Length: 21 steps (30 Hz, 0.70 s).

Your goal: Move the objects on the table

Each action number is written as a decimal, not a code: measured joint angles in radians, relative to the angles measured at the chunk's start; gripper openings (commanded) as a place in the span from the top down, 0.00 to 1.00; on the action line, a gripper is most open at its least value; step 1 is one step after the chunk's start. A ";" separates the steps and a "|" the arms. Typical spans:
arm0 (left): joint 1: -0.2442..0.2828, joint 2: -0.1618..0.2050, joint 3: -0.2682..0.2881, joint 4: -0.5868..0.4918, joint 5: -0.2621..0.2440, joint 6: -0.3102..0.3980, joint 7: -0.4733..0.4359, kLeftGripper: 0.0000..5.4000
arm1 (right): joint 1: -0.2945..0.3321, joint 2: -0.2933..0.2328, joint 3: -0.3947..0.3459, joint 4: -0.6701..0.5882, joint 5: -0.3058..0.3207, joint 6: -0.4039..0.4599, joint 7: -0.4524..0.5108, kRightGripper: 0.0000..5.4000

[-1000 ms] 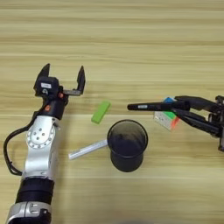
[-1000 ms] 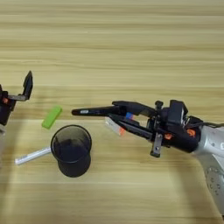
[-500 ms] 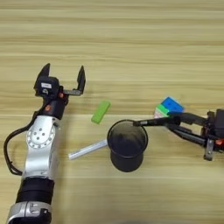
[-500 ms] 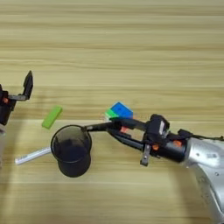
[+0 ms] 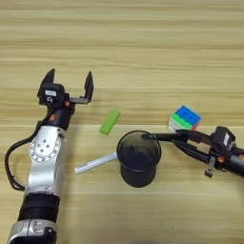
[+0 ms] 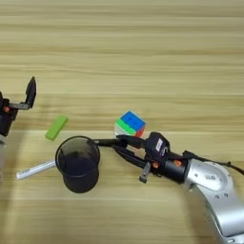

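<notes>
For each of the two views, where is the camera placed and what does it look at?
Left eye view: on the head, looking down at the table; whole left arm with open left gripper, only the right gripper and wrist.
Right eye view: same head, further right; right forearm visible, one left finger.
Both share the pen cup, puzzle cube, green block.

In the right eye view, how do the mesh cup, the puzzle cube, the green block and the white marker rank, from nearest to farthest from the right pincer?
Measured from the right pincer, which holds a black pen:
1. Puzzle cube, just behind the fingertips.
2. Mesh cup, to the left; the pen tip reaches its rim.
3. Green block, further left, beyond the cup.
4. White marker, farthest left, lying flat.
</notes>
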<state>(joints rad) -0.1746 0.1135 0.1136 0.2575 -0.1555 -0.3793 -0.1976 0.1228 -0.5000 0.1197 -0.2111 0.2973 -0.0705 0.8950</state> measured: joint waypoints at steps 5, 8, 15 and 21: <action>0.000 0.000 0.000 0.000 0.000 0.000 0.000 0.00 | 0.013 0.000 0.007 0.021 -0.018 -0.004 -0.014 0.81; 0.000 0.000 0.000 0.000 0.000 0.000 0.000 0.00 | 0.013 0.000 0.021 0.030 -0.032 -0.001 -0.019 0.81; 0.000 0.000 0.000 0.000 0.000 0.000 0.000 0.00 | 0.021 -0.002 0.049 0.057 -0.064 0.020 -0.037 0.81; -0.001 0.000 0.000 0.001 0.000 0.000 0.000 0.00 | 0.026 -0.009 0.068 0.089 -0.086 0.044 -0.040 0.81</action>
<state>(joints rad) -0.1753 0.1133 0.1138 0.2581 -0.1555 -0.3797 -0.1979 0.1487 -0.5092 0.1881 -0.1222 0.2115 -0.0270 0.8550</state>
